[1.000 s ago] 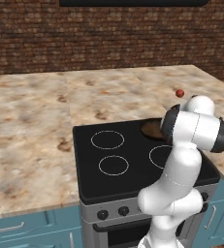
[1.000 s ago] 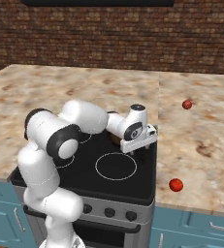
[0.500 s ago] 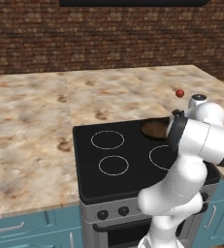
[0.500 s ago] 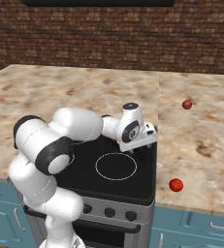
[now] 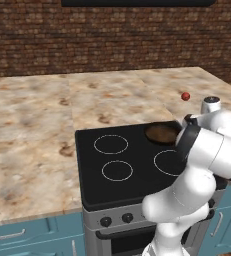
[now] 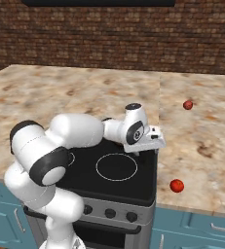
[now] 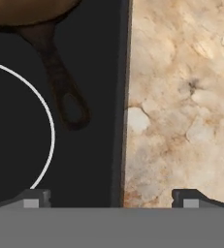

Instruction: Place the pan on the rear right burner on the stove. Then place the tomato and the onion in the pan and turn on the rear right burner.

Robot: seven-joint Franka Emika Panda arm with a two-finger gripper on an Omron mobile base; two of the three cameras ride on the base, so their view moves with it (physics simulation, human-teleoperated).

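Note:
The pan [image 5: 162, 132] sits at the rear right of the stove [image 5: 92, 172], covering the rear right burner. In the hand view its brown bowl [image 7: 26, 9] is at the top left and its dark handle [image 7: 60, 82] points down the frame. My gripper [image 6: 155, 145] hangs over the stove's right edge, just in front of the pan. In the hand view the gripper [image 7: 111, 198] is open and empty, straddling the stove's edge. The onion [image 6: 188, 104] lies far back on the right counter, also seen as the onion [image 5: 185, 96]. The tomato [image 6: 177, 185] lies near the counter's front edge.
The large front right ring [image 5: 169, 162] lies beside my arm, its arc [image 7: 45, 121] left of the pan handle. Two mid-sized rings [image 5: 111, 144] mark the stove's left half. Black knobs [image 6: 110, 212] line the front. Marbled counter [image 7: 181, 97] flanks the stove; a brick wall stands behind.
My hand has shifted a little to the right, toward the stove's right edge, and the arm's elbow has swung round. The pan has stayed put. The jaws remain wide apart.

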